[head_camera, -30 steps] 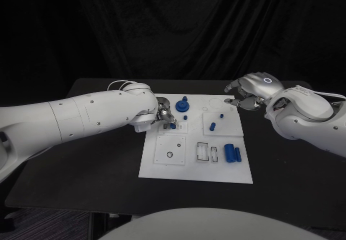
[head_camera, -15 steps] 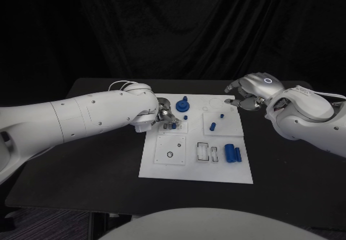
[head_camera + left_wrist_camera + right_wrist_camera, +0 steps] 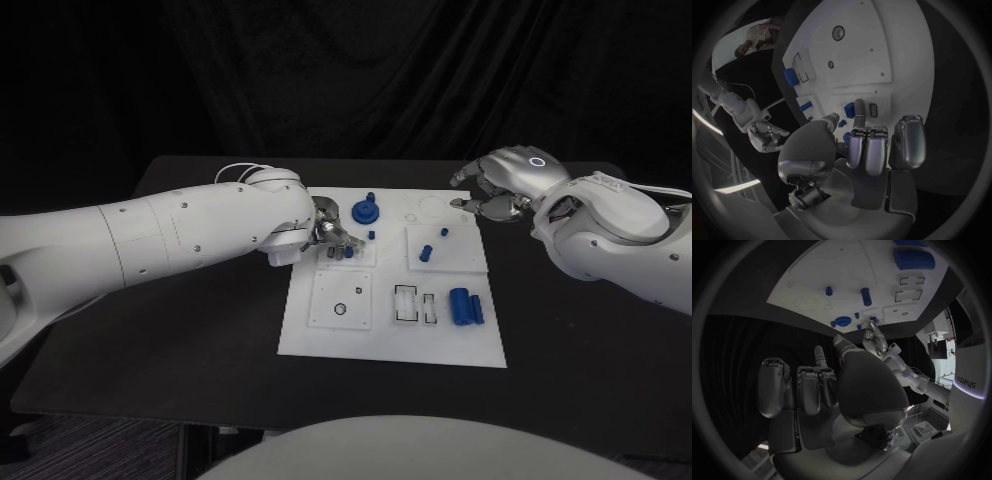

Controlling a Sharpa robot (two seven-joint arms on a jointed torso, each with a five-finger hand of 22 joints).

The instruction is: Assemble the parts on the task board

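Nothing has moved; left hand stays among blue parts on task board.

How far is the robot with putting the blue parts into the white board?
Some parts look placed: a round blue piece and a blue peg stand on the board. The left hand has its fingers at small parts near the board's left side; whether it grips one is unclear. The right hand hovers off the board. Blue blocks lie unplaced beside open slots.
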